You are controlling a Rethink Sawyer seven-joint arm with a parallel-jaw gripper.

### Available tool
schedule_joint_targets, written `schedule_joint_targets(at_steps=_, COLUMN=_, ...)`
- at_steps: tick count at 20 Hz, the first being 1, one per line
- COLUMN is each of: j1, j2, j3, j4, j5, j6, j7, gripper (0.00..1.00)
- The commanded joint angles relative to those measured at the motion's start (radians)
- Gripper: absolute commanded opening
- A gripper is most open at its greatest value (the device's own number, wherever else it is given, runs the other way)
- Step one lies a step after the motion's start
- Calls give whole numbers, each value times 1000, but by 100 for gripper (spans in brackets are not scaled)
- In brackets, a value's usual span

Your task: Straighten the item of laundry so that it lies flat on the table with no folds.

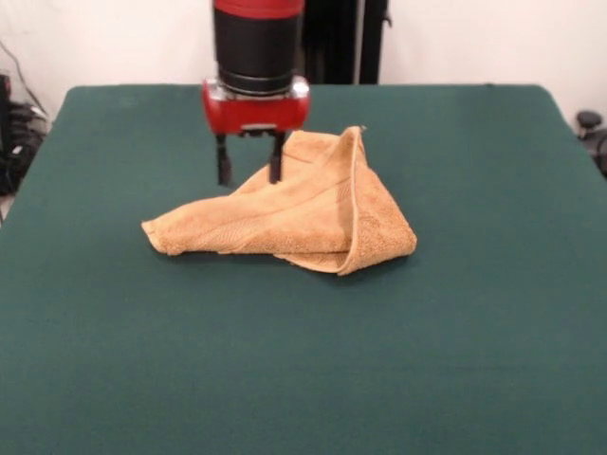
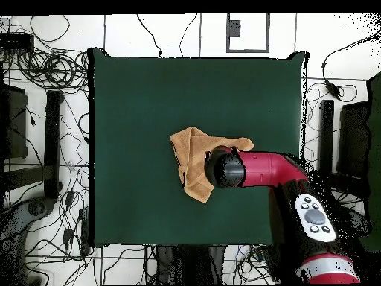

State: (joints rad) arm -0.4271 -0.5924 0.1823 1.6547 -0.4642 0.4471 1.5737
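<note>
The orange-tan towel (image 1: 303,216) lies crumpled on the dark green table (image 1: 455,332), near its middle. It is folded over itself into a rough triangle, with a hemmed edge standing up in a ridge on its right side. My gripper (image 1: 249,169) hangs from the red and black arm at the towel's far left edge. It is open, with two dark fingers (image 1: 224,163) pointing down; the right one is at the towel's edge. In the overhead view the towel (image 2: 190,155) shows left of the arm's wrist (image 2: 225,170), which hides the gripper and part of the towel.
The table (image 2: 149,97) is far larger than the towel, with green surface on all sides of it. Cables and equipment (image 2: 45,112) lie on the floor around the table. A black stand (image 1: 341,43) rises behind the table's far edge.
</note>
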Motion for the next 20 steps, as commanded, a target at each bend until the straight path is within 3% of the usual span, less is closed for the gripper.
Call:
schedule_joint_targets(at_steps=1, j1=123, j2=32, j3=24, j4=-58, j5=-22, j6=-74, j7=130, gripper=100)
schedule_joint_targets(at_steps=9, j1=242, j2=33, j3=-70, j4=-68, j5=37, j6=-112, j7=253, gripper=100)
schedule_joint_targets(at_steps=20, j1=231, j2=55, j3=-70, j4=-79, j5=112, j6=-117, j7=221, gripper=100)
